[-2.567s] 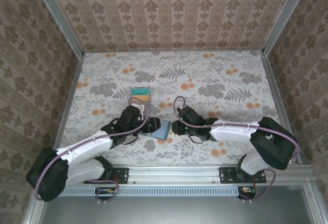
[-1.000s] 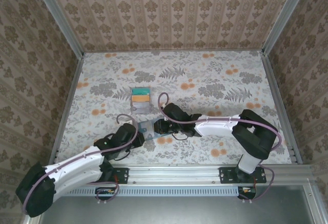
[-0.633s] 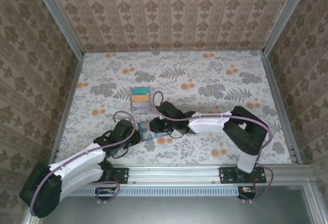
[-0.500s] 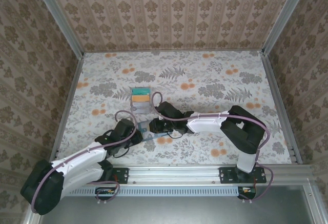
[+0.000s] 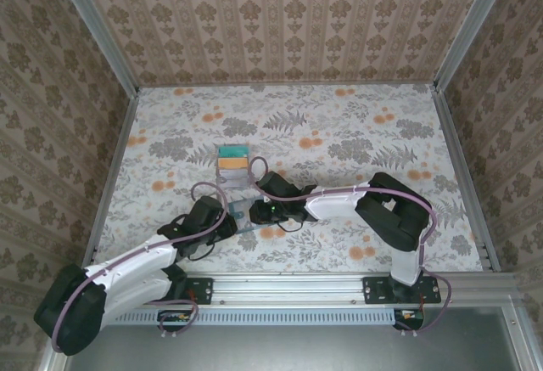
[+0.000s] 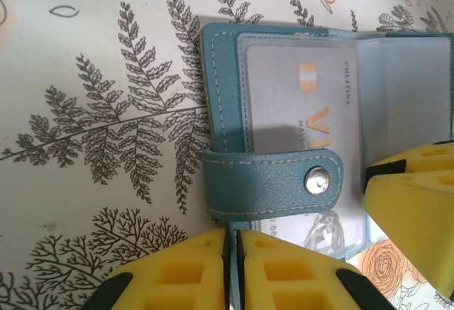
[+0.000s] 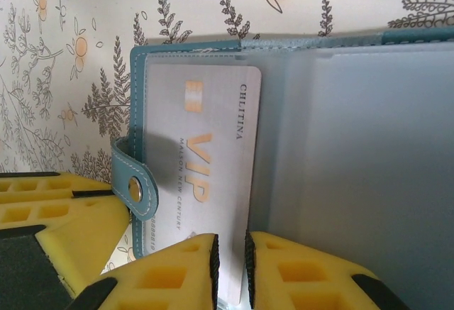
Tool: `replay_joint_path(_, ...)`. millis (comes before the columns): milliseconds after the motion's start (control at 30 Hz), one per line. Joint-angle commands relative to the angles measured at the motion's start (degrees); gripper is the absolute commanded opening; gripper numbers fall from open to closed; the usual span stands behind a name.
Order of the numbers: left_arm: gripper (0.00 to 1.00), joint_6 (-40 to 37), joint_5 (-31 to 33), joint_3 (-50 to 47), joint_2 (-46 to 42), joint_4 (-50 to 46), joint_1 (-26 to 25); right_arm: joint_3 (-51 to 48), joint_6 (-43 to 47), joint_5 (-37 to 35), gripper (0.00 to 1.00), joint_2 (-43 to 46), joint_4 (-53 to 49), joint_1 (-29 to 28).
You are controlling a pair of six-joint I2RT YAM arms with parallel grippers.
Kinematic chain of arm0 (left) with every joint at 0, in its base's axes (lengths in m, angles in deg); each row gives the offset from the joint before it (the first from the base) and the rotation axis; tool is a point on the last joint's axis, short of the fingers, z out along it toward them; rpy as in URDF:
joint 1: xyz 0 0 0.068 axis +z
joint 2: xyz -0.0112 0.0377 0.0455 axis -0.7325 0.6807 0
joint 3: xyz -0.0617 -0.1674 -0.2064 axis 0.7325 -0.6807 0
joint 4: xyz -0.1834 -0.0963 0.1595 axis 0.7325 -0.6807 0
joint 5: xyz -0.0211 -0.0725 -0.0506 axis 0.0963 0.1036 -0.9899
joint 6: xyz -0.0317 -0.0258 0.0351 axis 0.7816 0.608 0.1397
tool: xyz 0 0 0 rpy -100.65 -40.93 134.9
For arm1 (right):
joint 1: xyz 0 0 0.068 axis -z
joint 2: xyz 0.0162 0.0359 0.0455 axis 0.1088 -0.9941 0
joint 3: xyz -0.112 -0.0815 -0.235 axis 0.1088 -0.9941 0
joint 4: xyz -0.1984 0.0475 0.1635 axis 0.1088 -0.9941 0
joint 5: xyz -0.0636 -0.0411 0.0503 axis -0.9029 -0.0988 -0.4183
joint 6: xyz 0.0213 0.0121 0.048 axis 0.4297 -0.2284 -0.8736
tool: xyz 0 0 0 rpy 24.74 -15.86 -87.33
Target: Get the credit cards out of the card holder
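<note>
Partway there I'd say — teal and orange credit cards (image 5: 232,158) already lie mid-frame on the table (image 5: 356,125), but a pale VIP card (image 7: 202,161) is still in the open card holder (image 5: 244,216) just below them, right claw (image 7: 230,267) slightly open over its edge, left claw (image 6: 231,267) nearly shut at the holder's rim.

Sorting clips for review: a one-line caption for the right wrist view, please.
The right gripper, jaws nearly shut, hovers over the near edge of the pale card in the open card holder.
</note>
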Motion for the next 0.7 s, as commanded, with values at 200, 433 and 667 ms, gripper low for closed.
replay_joint_path(200, 0.13, -1.71, 2.30, 3.20, -2.17, -3.22, -1.58, 0.89, 0.38, -0.29, 0.21, -0.59, -1.70, 0.03)
replay_joint_path(433, 0.13, -1.57, 0.99, 2.59, 2.17, 1.65, -1.73, 0.97, 0.34, -0.29, 0.21, -0.51, -1.80, 0.04)
replay_joint_path(667, 0.12, -0.45, 2.23, 2.75, 6.98, 2.20, -2.63, 0.89, 0.25, -0.45, 0.21, -0.61, -1.98, 0.03)
